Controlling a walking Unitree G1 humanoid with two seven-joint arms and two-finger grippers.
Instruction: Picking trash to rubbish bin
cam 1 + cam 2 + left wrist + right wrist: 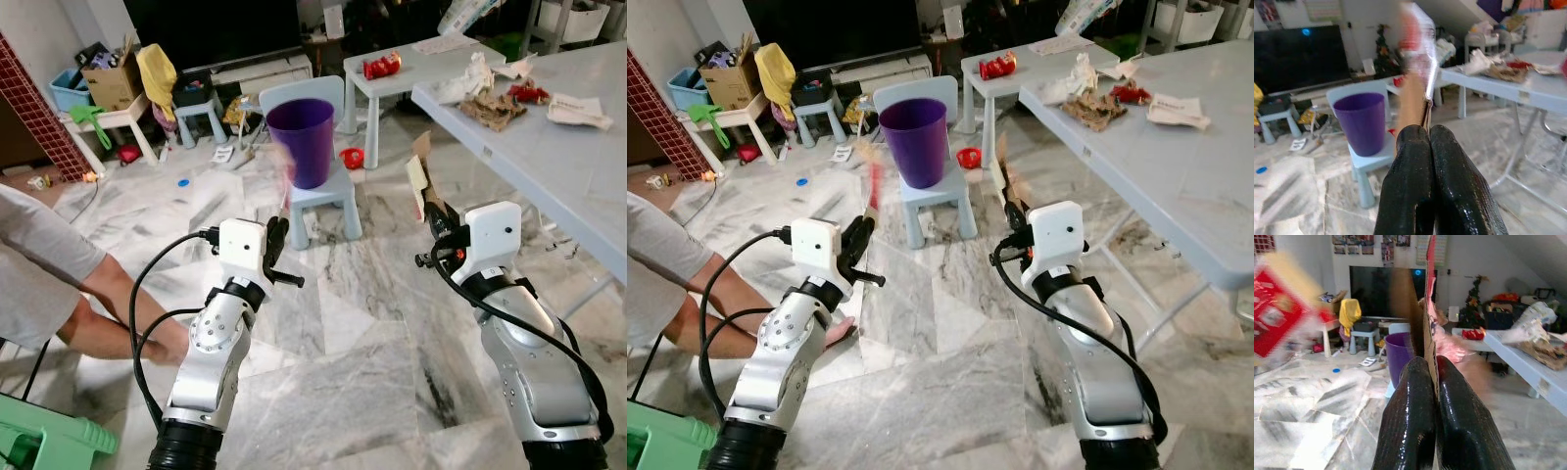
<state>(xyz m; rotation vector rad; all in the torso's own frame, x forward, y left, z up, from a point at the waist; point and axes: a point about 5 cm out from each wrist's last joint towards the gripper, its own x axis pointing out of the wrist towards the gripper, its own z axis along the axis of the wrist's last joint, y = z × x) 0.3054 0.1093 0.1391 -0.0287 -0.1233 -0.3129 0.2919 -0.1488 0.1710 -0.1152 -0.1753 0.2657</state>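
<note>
A purple bin (301, 137) stands on a small pale blue chair (323, 206) straight ahead. My left gripper (277, 240) is raised in front of the chair and shut on a red and white wrapper (1418, 49), which is blurred. The closed fingers (1410, 161) pinch its lower end. My right gripper (436, 220) is up at the right, level with the left one, and shut on a flat piece of cardboard (421, 181) with red print on it (1422, 303). Both grippers are short of the bin.
A person's arm (108, 284) reaches to the floor at the left. More scraps (495, 103) lie on the long grey table (549, 166) to the right. A small white table (411, 69) carries a red wrapper (382, 66). A green stool (49, 441) is near left.
</note>
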